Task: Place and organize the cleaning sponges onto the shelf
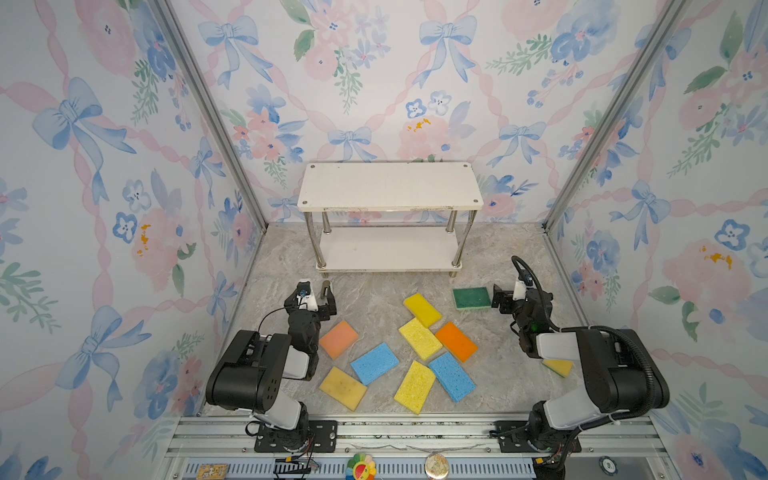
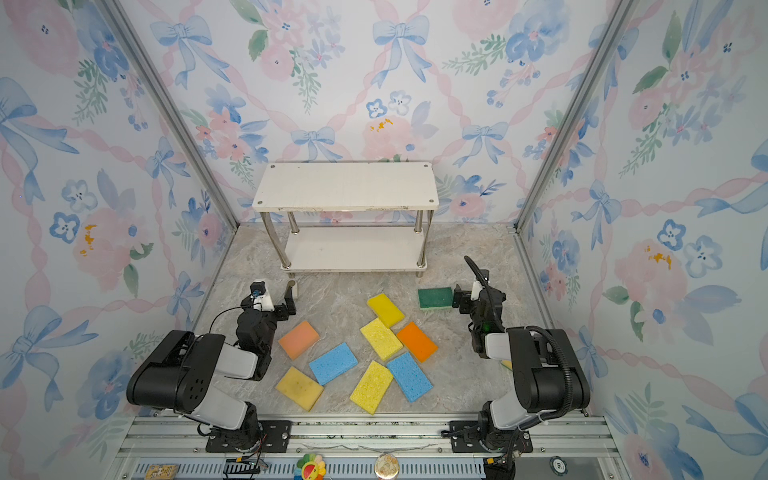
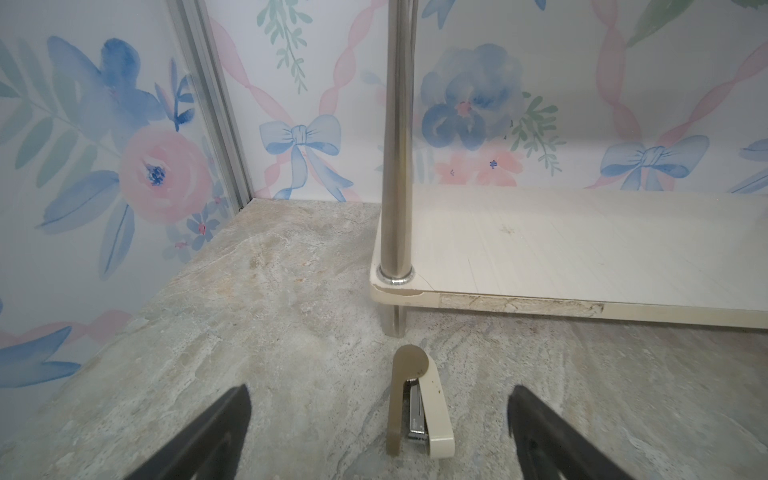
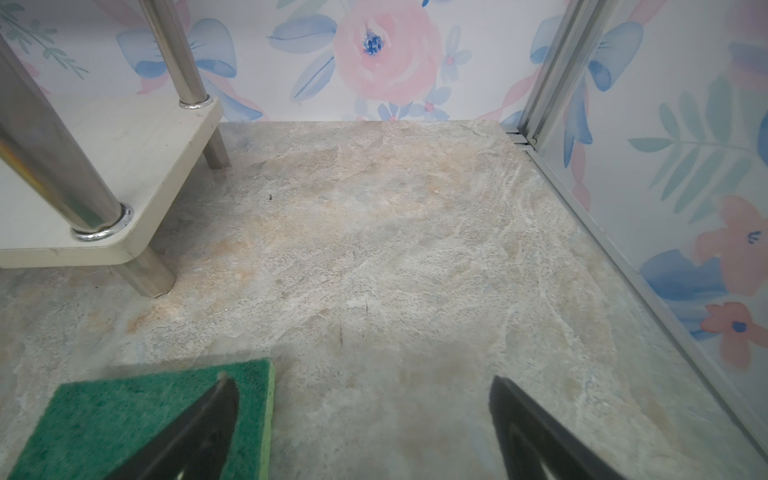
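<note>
Tools on both arms are released, jaws spread wide and grasping nothing. The left tool [image 3: 380, 390] sits low over the table [image 3: 270, 332], just in front of the left front leg of the shelf [image 3: 582, 249]. A beige stapler [image 3: 419, 411] lies on the table between its fingers, touching neither. The right tool [image 4: 361, 380] sits low at the right end of the green sponge [image 4: 104, 411], which lies flat on the table, scouring side up, a yellow edge showing. In the right wrist view one finger [image 4: 208, 415] overlaps that sponge's corner; whether it touches cannot be told. In both top views this sponge lies near the shelf's right front leg, apart from it.

The shelf stands at the back of the table by the rear wall, two white boards on metal legs. The other sponges [image 1: 419, 338] lie flat on the table between the arms, in front of the shelf. Two yellow ones meet at the middle, with an orange sponge [image 1: 456, 341] against the nearer one's right side. In front of these a blue sponge [image 1: 452, 376] touches a third yellow sponge [image 1: 414, 386]. Further left lie a second blue [image 1: 375, 363], a peach sponge [image 1: 338, 339] beside the left arm, and a dull yellow sponge [image 1: 343, 387]. One more yellow [image 1: 557, 367] shows partly under the right arm.
</note>
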`<state>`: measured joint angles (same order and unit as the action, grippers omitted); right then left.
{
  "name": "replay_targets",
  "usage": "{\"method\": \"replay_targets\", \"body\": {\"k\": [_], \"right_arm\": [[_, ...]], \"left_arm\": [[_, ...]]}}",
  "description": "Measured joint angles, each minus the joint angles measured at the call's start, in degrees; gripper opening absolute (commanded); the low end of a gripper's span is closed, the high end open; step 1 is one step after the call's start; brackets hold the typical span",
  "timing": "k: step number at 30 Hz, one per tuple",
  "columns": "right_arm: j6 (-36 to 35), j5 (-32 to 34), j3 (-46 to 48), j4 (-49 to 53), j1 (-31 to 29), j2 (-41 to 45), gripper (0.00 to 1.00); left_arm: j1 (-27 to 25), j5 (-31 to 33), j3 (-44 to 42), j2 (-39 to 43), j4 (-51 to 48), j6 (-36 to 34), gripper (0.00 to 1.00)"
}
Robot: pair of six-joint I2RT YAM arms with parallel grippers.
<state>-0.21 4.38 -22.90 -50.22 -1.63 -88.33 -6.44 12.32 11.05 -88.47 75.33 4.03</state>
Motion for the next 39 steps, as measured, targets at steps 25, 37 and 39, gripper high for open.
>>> {"method": "replay_targets", "body": {"k": [25, 37, 39], "right_arm": [[17.66, 4.46, -27.43, 55.49, 8.07, 16.44, 0.97], [27.52, -6.49, -41.24, 86.12, 2.43, 16.87, 0.97], [28.61, -7.52, -42.42, 88.74, 0.42, 16.87, 0.97]], "left_arm": [[-1.07, 4.79, 21.77, 13.38, -45.29, 12.46, 0.98], [-2.99, -12.59, 32.06, 14.19, -69.66, 21.99, 0.98], [-3.78, -16.04, 32.15, 14.47, -71.97, 23.23, 0.98]]}}
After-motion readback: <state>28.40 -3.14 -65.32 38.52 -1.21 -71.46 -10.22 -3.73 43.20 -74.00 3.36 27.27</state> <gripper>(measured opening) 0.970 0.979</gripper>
